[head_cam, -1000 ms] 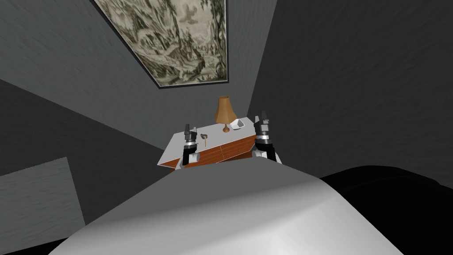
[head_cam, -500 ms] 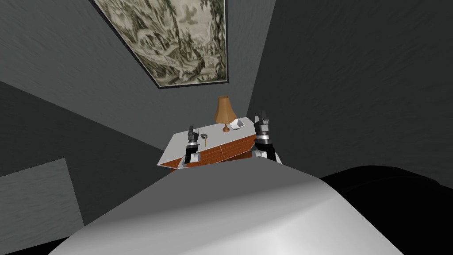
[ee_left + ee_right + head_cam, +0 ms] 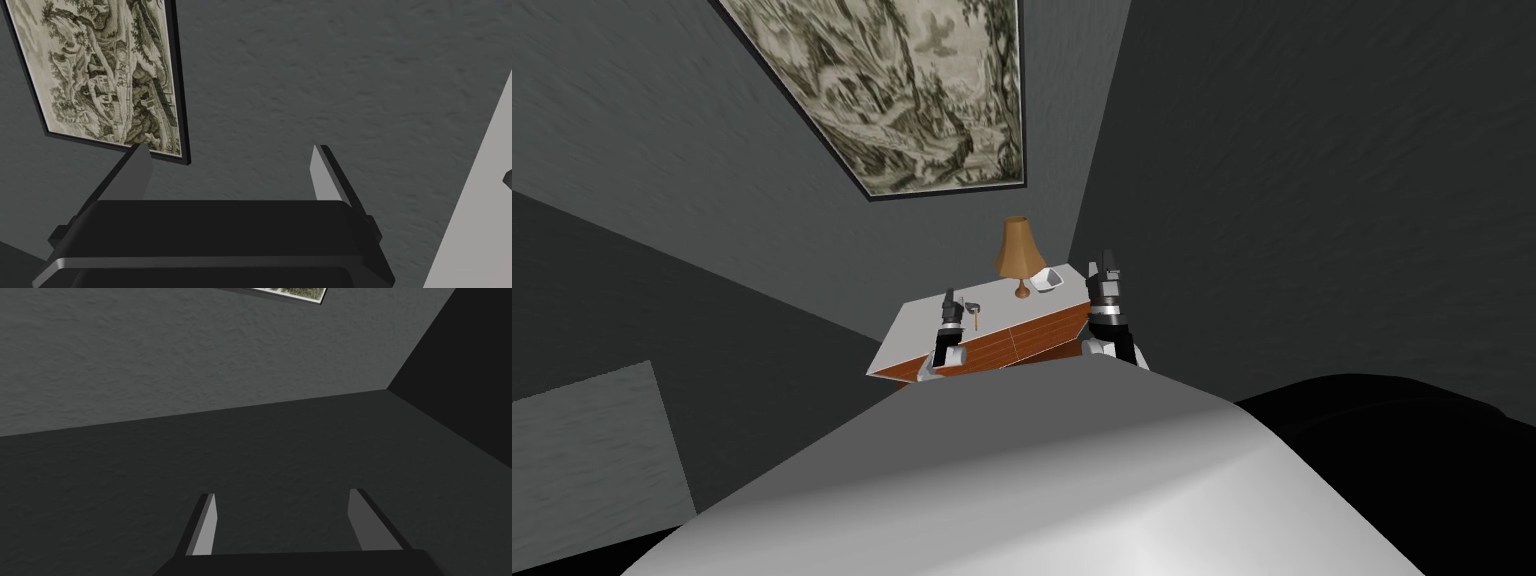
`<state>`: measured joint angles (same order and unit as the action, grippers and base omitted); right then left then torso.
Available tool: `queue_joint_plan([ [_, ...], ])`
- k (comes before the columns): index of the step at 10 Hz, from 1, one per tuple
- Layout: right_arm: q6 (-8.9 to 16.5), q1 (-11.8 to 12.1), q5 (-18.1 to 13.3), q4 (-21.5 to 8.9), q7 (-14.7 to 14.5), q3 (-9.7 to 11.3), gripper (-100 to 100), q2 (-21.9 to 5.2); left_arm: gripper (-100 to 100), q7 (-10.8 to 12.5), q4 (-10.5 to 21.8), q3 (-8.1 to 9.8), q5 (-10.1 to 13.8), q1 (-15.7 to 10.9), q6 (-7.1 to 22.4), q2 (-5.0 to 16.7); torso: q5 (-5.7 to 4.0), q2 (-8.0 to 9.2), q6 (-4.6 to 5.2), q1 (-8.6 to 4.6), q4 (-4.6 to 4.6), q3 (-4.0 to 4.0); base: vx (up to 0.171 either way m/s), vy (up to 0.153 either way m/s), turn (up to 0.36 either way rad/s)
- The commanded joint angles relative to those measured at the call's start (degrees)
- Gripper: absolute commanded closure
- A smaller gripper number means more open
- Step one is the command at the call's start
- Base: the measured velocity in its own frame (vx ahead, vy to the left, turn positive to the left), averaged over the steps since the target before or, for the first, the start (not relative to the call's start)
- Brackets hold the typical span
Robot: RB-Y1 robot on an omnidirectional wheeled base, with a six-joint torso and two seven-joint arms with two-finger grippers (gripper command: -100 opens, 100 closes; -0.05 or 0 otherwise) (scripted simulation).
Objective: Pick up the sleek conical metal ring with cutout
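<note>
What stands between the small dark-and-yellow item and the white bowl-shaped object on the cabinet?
The brown lamp, seen in the head view: its base sits between the small dark-and-yellow item and the white bowl-shaped object.

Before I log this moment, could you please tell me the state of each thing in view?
Left claw: open, empty.
Right claw: open, empty.
Small dark item: lying on cabinet top, ungripped.
Lamp: upright.
Drawers: shut.
White dish: resting beside lamp.
</note>
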<state>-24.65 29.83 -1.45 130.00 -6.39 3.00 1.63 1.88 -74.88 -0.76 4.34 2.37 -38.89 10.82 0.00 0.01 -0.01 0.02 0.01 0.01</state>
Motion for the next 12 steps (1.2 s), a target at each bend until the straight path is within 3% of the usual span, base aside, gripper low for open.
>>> queue_joint_plan([
  [1, 0.0, 0.0, 0.0, 0.0, 0.0, 0.0, 0, 0.0, -100, -0.3, 2.2, 0.00, 0.0, -0.5, 0.2, 0.0, 0.00, 0.00, 0.00, 0.00, 0.00, 0.00, -0.004, 0.006, -0.018],
  [12, 0.0, 0.0, 0.0, 0.0, 0.0, 0.0, 0, 0.0, -100, -3.6, 20.9, 0.78, 0.5, -7.0, 0.5, 0.1, -0.01, -0.05, -0.01, -0.04, -0.01, -0.03, 0.002, 0.001, -0.030],
])
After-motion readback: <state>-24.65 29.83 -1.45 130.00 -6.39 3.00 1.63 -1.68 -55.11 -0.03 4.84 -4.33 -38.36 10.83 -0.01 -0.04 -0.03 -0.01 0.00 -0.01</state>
